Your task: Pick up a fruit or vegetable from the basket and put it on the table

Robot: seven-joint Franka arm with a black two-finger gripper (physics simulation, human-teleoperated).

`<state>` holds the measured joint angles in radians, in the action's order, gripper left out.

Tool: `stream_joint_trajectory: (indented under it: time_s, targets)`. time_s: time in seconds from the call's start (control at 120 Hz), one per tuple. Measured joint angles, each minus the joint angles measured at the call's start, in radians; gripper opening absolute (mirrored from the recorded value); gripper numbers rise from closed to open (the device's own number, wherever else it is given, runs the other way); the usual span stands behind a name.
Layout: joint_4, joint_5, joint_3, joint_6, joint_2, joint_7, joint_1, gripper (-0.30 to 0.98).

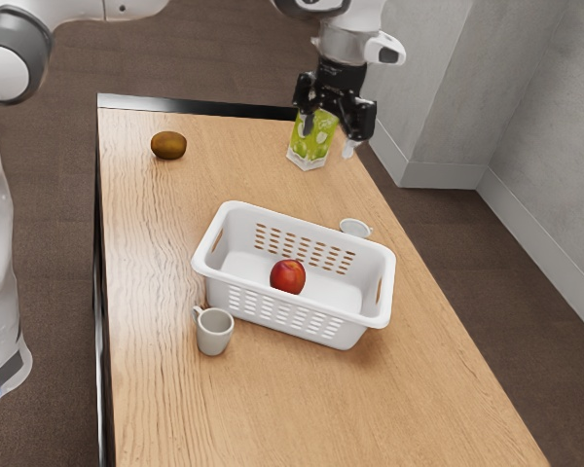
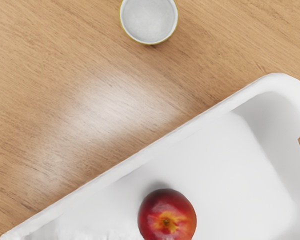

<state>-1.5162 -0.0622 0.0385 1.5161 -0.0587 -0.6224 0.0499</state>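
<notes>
- One mug (image 1: 214, 333) stands upright on the desk (image 1: 156, 389), just beside the basket's near wall; keep it in mind if you set fruit down on that side.
- The white basket (image 1: 221, 214) sits upright and open-topped, so your way in is from above; its walls keep the fruit from rolling off.
- Inside it lies your target, the nectarine (image 1: 287, 277), resting loose on the floor with room around it for two fingers.
- A small cup (image 1: 354, 229) stands just beyond the far wall, where a low sideways carry might clip it.
- Your gripper (image 1: 328, 138) is released, fingers apart, raised high; that clearance should let you cross the rim before descending.
- Behind it stands a green carton (image 1: 312, 144), upright.
- The kiwi (image 1: 168, 145) lies well apart, already out of the basket.
</notes>
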Motion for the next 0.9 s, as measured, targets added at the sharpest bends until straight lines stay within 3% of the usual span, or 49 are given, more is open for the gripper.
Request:
stream_joint_trajectory:
  time_s: [0.225,0.475,0.6,0.767,0.9]
  targets:
    - [0.005,-0.034,0.006,-0.02,-0.002,-0.546,0.011,0.69]
    - [0.015,-0.109,0.064,-0.019,0.018,-0.945,0.015,0.69]
    - [-0.211,-0.135,0.076,0.029,-0.158,-1.045,-0.051,0.69]
    - [-0.393,-0.148,0.078,0.114,-0.251,-1.059,-0.063,0.69]
    - [-0.435,-0.145,0.079,0.167,-0.262,-1.012,-0.064,0.69]
